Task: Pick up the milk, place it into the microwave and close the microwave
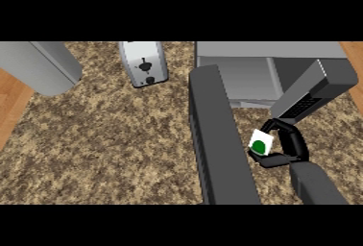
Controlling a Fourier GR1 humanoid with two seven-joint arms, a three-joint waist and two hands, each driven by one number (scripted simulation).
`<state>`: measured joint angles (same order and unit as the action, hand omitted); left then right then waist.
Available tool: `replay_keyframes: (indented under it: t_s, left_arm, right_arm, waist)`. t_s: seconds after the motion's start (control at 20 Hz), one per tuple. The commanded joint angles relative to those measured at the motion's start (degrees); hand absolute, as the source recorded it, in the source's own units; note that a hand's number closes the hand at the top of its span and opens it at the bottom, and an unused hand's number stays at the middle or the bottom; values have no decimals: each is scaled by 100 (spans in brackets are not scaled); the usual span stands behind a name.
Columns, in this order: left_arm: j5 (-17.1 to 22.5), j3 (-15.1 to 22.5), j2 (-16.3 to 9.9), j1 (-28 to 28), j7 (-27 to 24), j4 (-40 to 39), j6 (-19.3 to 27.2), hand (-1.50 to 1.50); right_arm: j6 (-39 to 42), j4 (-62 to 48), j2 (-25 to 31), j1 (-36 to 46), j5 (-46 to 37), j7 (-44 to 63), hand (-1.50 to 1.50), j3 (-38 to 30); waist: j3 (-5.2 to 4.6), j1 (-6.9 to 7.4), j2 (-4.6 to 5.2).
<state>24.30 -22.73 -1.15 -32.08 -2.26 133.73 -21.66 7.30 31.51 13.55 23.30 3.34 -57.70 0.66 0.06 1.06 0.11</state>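
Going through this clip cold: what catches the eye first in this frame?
The right hand at lower right, fingers curled round a small white milk carton with a green spot, just in front of the open microwave. Next, the microwave's dark door, swung wide open toward the view's lower edge, left of the carton. A silver toaster stands at the top on the speckled counter.

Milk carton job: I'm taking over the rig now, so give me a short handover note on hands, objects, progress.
Right hand: shut on the milk carton, held above the counter in front of the microwave.
Left hand: not in view.
Microwave door: swung open, left of the carton.
Done: milk picked up.
Left: set the milk inside the microwave, let go, close the door.
A toaster stands left of the microwave, out of the way.
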Motion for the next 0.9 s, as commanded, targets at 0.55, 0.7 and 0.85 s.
replay_keyframes:
  t_s: [0.55,0.7,0.85]
  left_arm:
    - [9,-238,113,104,144,-119,-95,-150]
    - [175,-408,-11,348,380,-50,-4,-150]
    - [407,-512,5,-41,342,40,-172,-150]
  right_arm:
    - [-718,1142,-471,798,-240,1510,150,-3]
    - [-1040,589,-457,1549,-410,1643,150,-127]
    - [-1816,361,-617,1736,-926,1625,150,82]
  waist:
    - [-6,-44,-10]
    - [-3,-4,11]
    - [-2,64,20]
